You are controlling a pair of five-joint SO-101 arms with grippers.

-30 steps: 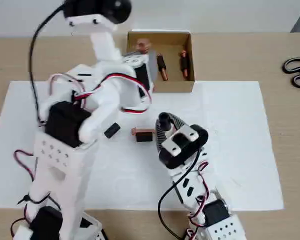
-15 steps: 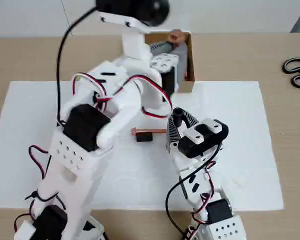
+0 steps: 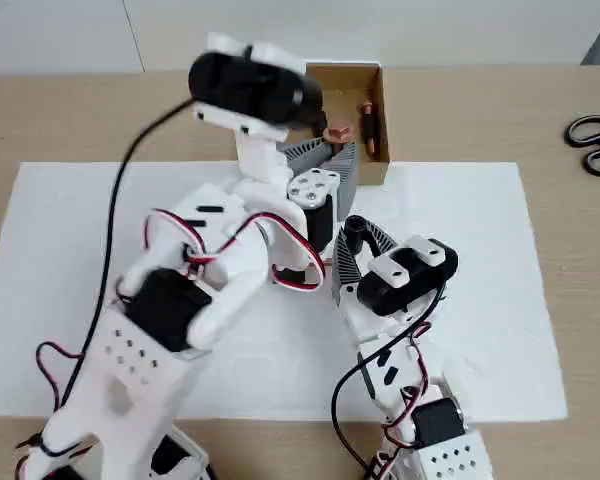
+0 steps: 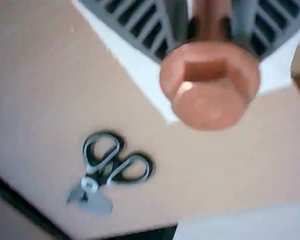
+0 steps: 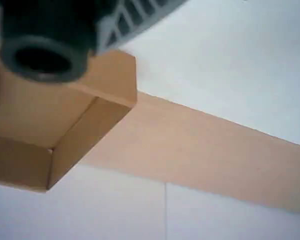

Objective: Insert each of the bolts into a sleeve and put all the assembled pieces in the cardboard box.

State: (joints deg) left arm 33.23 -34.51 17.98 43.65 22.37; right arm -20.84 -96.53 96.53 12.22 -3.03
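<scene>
Note left end effector [image 3: 328, 148] clenched on bolt [image 3: 337, 133], held just near of box [image 3: 382, 110] wall. Note right end effector [image 3: 356, 242] grasping sleeve [image 3: 355, 228], bore apparently upward, probably presented for insertion. Observe assembled piece [image 3: 368, 125] inside box. Keep clear of box rim on far side; use open sheet [image 3: 480, 300] at right for manoeuvring.

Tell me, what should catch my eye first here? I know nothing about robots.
The big white left arm stands out first, its left gripper pinching a copper bolt by the cardboard box at the table's far side. Just nearer, the right gripper holds a black sleeve above the white sheet. Black scissors lie at the table's right edge.
</scene>
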